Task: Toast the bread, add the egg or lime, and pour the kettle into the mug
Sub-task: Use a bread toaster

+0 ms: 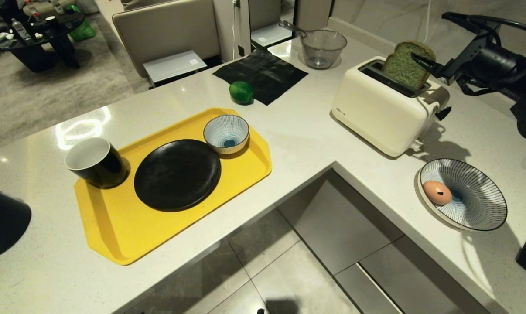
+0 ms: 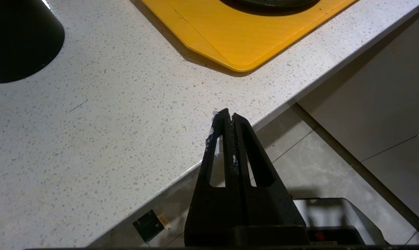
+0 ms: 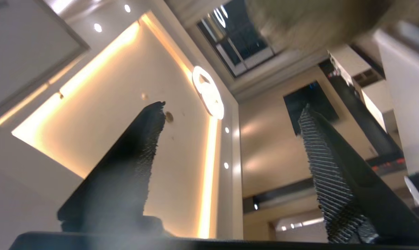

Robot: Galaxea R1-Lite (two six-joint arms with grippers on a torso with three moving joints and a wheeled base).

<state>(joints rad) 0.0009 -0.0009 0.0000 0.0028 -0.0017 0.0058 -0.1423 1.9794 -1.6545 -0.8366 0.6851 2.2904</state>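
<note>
One slice of bread stands tilted in the toaster slot, my right gripper spread wide against its top edge at three o'clock, one egg in the striped dish, my left gripper closed.

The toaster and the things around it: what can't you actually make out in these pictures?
- Toaster slots, head view: the bread hides how deep it sits.
- Kettle, head view: cut off by the picture's edge; handle and lid unseen.
- Mug, head view: handle not visible from this side.
- Bread, right wrist view: only a blur beyond the open right tool.
- Left tool: shut, absent from the head view.
</note>
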